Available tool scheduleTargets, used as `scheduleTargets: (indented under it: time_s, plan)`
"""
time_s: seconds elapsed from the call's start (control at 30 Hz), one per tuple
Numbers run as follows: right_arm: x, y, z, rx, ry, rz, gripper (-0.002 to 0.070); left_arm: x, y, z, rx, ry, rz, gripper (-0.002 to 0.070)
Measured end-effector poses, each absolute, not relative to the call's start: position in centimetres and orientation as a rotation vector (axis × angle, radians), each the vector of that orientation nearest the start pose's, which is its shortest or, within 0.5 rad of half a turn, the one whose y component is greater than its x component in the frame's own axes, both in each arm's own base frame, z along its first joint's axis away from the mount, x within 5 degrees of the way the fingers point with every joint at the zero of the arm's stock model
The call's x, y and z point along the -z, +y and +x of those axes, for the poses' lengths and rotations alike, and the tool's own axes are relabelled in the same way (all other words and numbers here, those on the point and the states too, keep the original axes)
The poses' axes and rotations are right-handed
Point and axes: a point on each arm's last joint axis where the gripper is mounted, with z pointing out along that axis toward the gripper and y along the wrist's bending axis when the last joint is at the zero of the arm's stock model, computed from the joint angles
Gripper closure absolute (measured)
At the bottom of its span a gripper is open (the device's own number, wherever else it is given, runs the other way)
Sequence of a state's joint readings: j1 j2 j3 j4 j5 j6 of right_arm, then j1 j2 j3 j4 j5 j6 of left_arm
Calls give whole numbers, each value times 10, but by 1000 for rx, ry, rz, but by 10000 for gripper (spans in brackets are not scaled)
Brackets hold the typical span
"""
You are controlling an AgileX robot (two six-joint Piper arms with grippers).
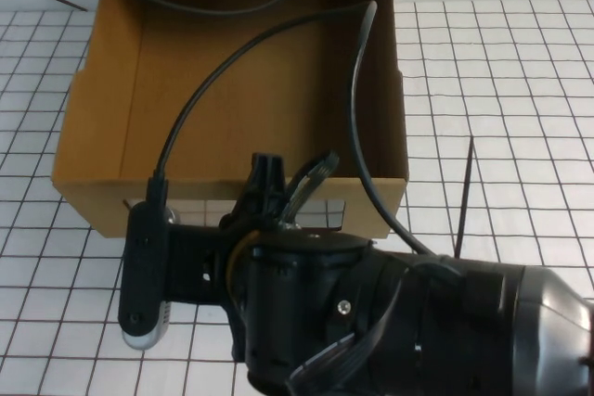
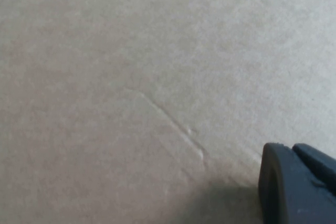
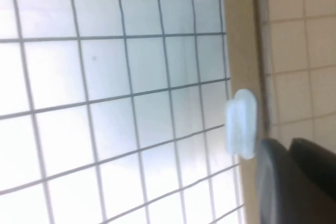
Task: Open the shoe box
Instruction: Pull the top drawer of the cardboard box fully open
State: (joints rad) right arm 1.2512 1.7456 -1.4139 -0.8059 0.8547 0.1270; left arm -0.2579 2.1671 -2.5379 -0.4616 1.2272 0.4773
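**One open shoe box on one gridded table, attended by two grippers.**
The right gripper is seen at the box's near wall, jaws together. The left gripper is seen close against cardboard; its state cannot be told.

A glossy black arm fills the lower frame, with one silver screw on its housing. Black cables arch upward, and a black-and-silver camera sits lower left. The left tool and right tool are dark, matte, moulded shapes at lower right.
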Motion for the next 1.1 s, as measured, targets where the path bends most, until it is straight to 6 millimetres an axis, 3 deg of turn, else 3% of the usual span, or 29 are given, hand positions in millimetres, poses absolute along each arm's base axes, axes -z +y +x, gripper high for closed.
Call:
scheduleTargets:
  time_s: [0.17,0.27,0.47,0.63,0.8,0.9,1.1]
  plan:
    - [-292,342,162,283,1795,-1599,566,-413,-156,440,468,2098,846,677]
    - [-302,335,154,199,1855,-1587,556,-422,-154,432,467,2093,858,677]
    - [-353,303,137,20,1878,-1479,619,-471,-145,395,452,1989,856,677]
    - [-393,265,136,3,1897,-1292,674,-505,-134,366,389,1924,836,677]
    - [-410,216,172,93,2026,-1012,685,-532,-122,332,342,1890,800,677]
    - [-416,184,195,125,2099,-843,686,-538,-114,310,312,1908,800,677]
    - [-420,118,230,114,2239,-544,689,-518,-94,270,211,1994,781,677]
